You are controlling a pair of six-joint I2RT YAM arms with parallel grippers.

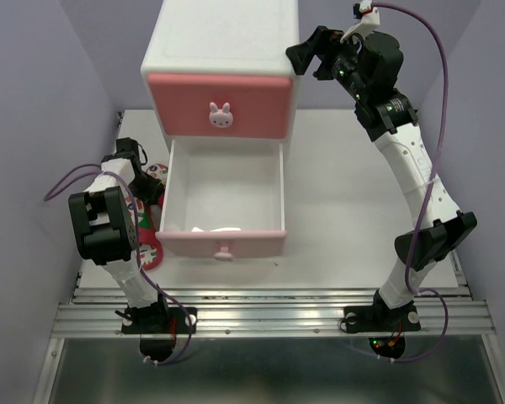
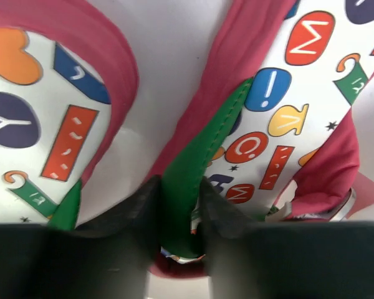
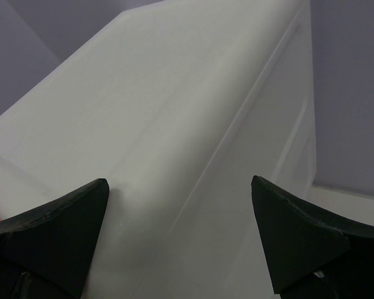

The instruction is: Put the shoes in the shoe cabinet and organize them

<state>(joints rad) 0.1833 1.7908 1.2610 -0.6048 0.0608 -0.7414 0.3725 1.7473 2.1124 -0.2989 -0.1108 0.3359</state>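
We judge the job roughly half done. The shoe cabinet has its lower drawer pulled out. Something white lies against that drawer's front wall (most likely the sneakers, though we cannot make out laces or shape). The upper drawer is shut.

The red sandals are both outside, low down just left of the cabinet. One sandal has its green strap between the fingers of the left gripper, which are still closing on it. We cannot tell whether it is lifted off the tabletop. The other sandal lies just beside it.

The right gripper hovers at the cabinet's upper right corner, fingers spread wide and grasping nothing.

What is left, as we see it: carry each sandal into a drawer, line up the pairs, and push the open drawer closed.
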